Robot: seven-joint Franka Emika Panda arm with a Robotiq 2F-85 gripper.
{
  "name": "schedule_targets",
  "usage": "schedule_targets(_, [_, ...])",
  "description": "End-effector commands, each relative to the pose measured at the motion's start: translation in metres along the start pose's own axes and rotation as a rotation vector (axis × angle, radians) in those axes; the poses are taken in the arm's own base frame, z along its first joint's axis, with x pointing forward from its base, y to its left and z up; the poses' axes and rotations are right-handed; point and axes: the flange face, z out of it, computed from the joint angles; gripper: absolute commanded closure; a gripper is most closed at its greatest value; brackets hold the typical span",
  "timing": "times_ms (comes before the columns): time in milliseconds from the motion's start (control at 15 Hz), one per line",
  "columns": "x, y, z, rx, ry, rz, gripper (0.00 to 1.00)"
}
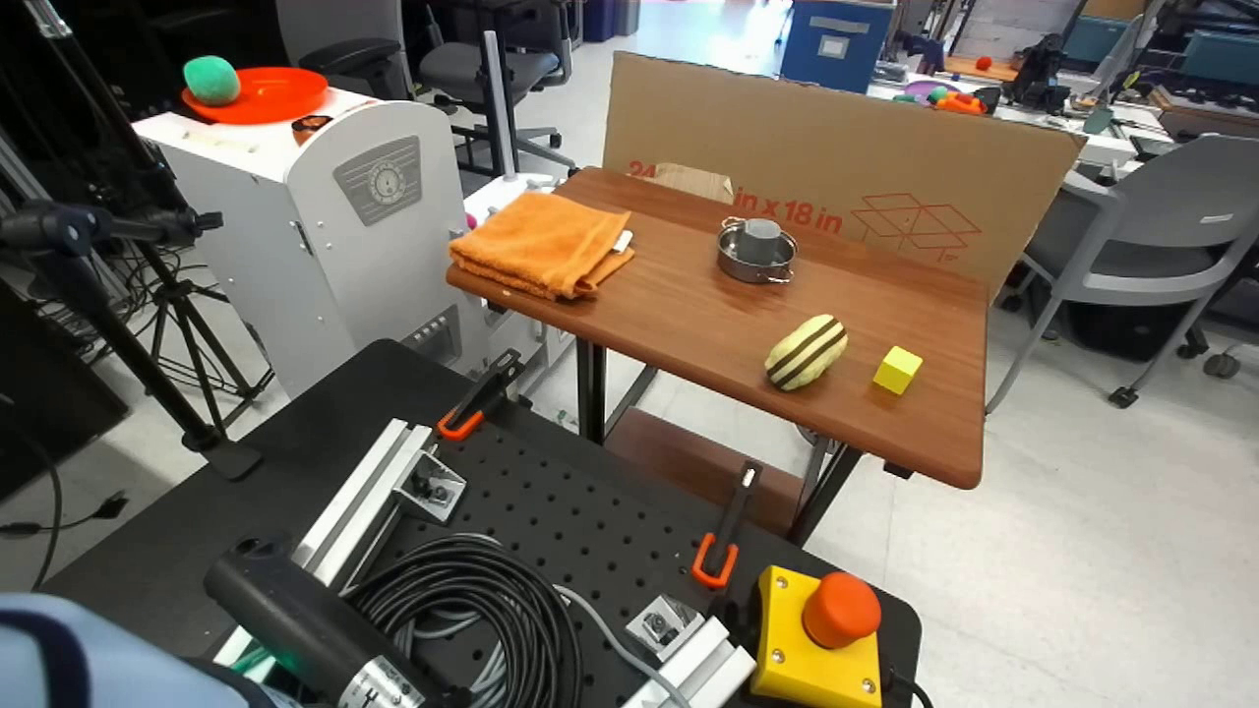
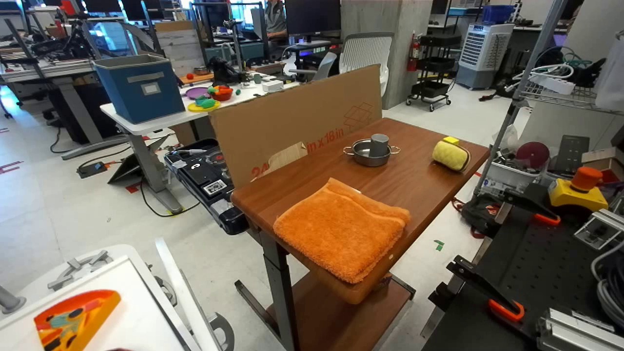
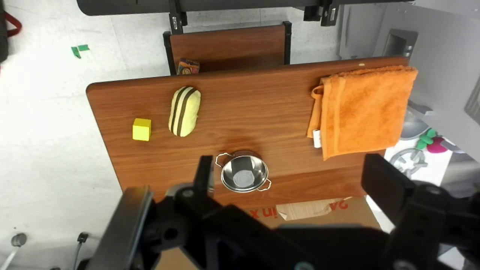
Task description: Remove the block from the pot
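The block [image 1: 760, 239] is a grey, round-topped piece standing in the pot [image 1: 733, 264]. Its top rises above the pot's rim in both exterior views, block [image 2: 379, 145] and pot [image 2: 364, 158]. The pot is small, shiny silver metal, with two thin wire handles, and stands on the brown table near the cardboard. The wrist view looks down into the pot [image 3: 227, 176] with the block [image 3: 243, 178] inside. My gripper [image 3: 288, 168] is open and empty, high above the table. The pot appears between its fingers, nearer the left finger. The gripper is out of view in both exterior views.
An orange cloth [image 1: 541, 241] lies at one end of the brown table [image 1: 679, 324]. A striped yellow piece [image 1: 807, 352] and a yellow cube [image 1: 897, 370] lie toward the other end. A cardboard sheet [image 1: 836, 147] stands upright along the table edge behind the pot.
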Motion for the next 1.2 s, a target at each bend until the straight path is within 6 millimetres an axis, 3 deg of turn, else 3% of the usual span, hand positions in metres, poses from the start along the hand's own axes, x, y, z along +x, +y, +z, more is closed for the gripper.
schedule_targets(0, [0.054,-0.004,0.057,-0.035,0.013,0.056,0.00])
schedule_targets(600, [0.180,0.006,0.170,-0.128,0.042,0.240,0.00])
schedule_targets(867, [0.211,0.009,0.219,-0.160,-0.011,0.266,0.00])
schedule_targets(1133, [0.224,0.011,0.273,-0.181,-0.082,0.283,0.00])
